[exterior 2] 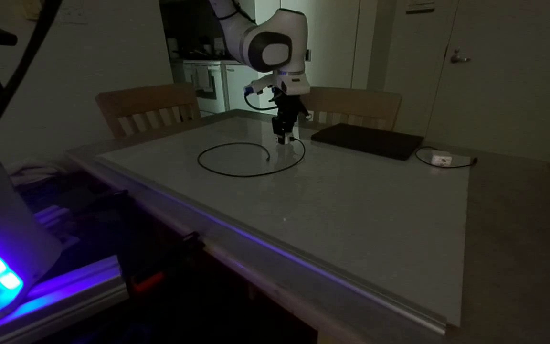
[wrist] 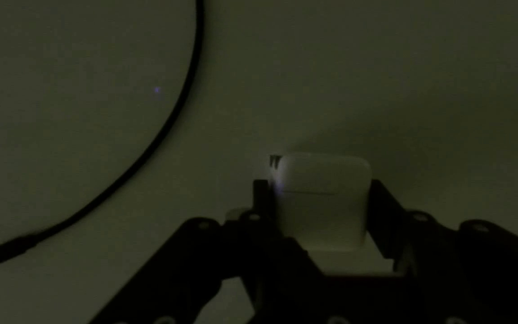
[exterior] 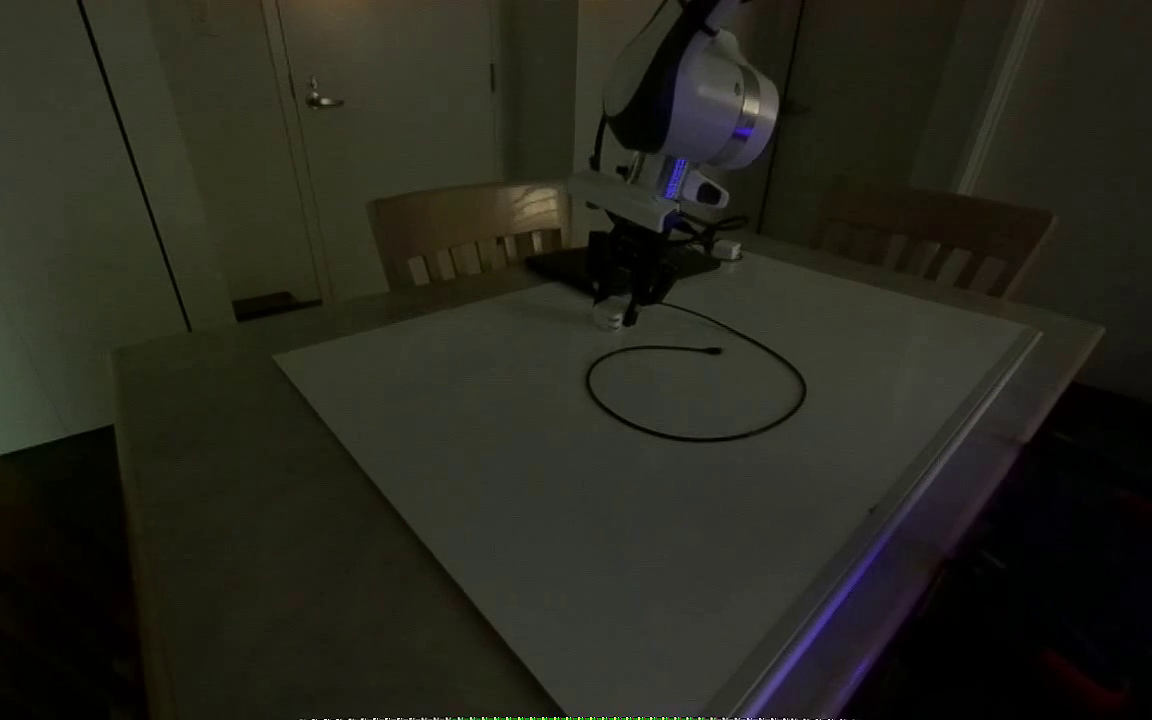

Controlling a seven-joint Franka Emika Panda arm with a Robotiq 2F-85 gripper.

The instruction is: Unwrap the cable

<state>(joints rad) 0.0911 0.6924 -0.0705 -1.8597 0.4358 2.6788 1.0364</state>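
The black cable (exterior: 701,439) lies in one wide open loop on the white board, also seen in the other views (exterior 2: 251,176) (wrist: 169,121). Its free end, a small connector (wrist: 11,250), lies inside the loop in both exterior views and at the lower left in the wrist view. The cable's other end runs to a white plug (wrist: 324,175). My gripper (wrist: 320,198) has a finger against each side of this plug, shut on it. In an exterior view the gripper (exterior 2: 283,134) points down with the plug at or just above the board; I cannot tell which.
A flat black pad (exterior 2: 368,140) lies at the board's edge beside the gripper. Another white block (exterior 2: 441,158) with a short black cord lies near the pad. The white board (exterior: 556,500) covers most of the table. Wooden chairs (exterior: 471,225) stand behind the table.
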